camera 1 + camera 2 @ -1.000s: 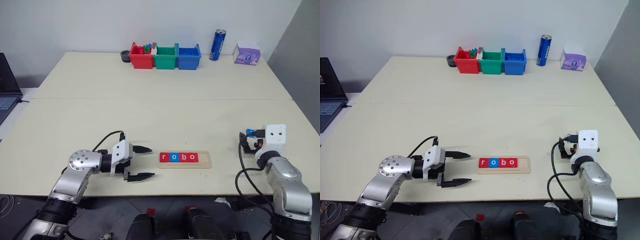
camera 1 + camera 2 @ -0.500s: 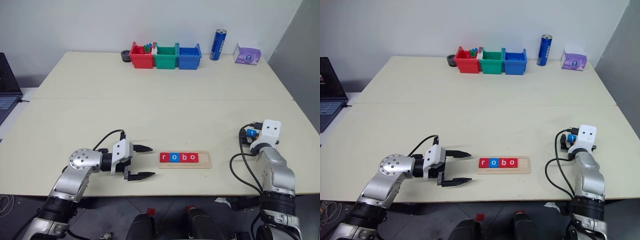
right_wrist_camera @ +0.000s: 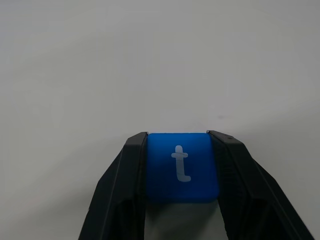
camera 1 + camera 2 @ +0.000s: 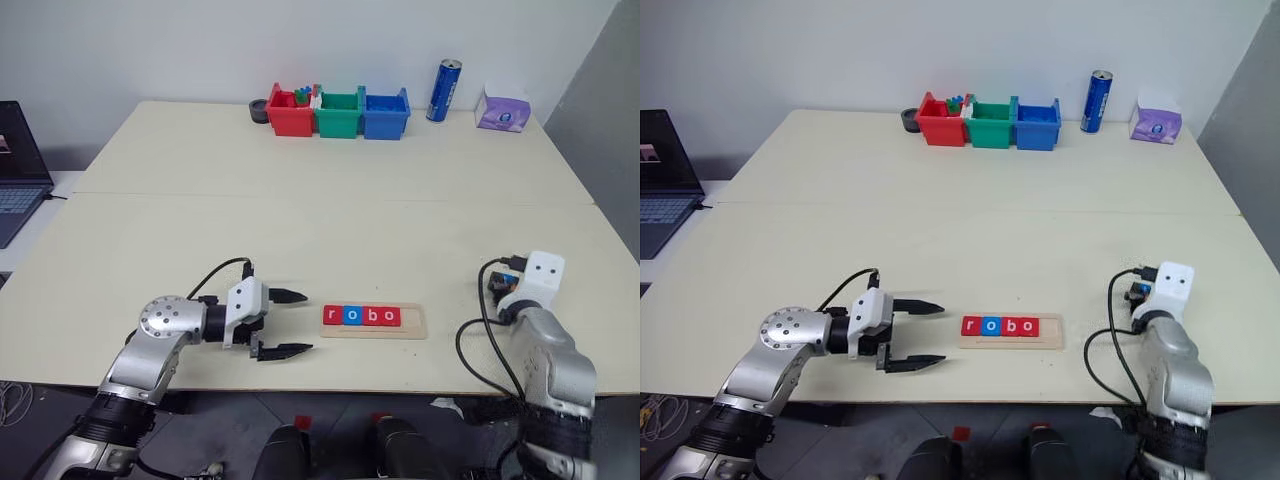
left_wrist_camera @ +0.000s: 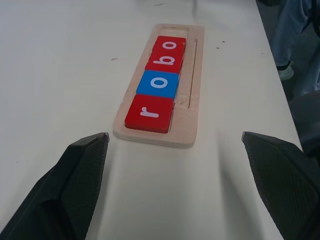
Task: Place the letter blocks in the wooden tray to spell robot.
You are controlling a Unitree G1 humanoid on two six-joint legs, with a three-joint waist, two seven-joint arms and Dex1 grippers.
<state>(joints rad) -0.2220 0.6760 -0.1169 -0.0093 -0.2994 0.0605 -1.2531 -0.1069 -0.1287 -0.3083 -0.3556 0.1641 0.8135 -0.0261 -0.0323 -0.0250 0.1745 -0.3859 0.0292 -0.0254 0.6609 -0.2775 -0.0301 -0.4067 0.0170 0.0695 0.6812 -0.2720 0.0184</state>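
The right pincer (image 3: 178,172) clamps the small flat blue "t" tile (image 3: 182,166) by its sides, leaving its face clear for the empty end slot of the long pale wooden tray (image 4: 414,322), which lies on the cream surface (image 4: 320,230) holding "robo" beside the wide-spread, empty left pincer (image 4: 286,322).

A pale wooden tray (image 4: 374,331) lies flat near the worktop's front edge. Four letter blocks (image 5: 159,84) sit in its groove, touching in a row: red r, blue o, red b, red o. The tray's right end slot is bare. A blue t block (image 3: 182,166) sits pinched between the right hand's fingers (image 3: 122,185), well right of the tray.
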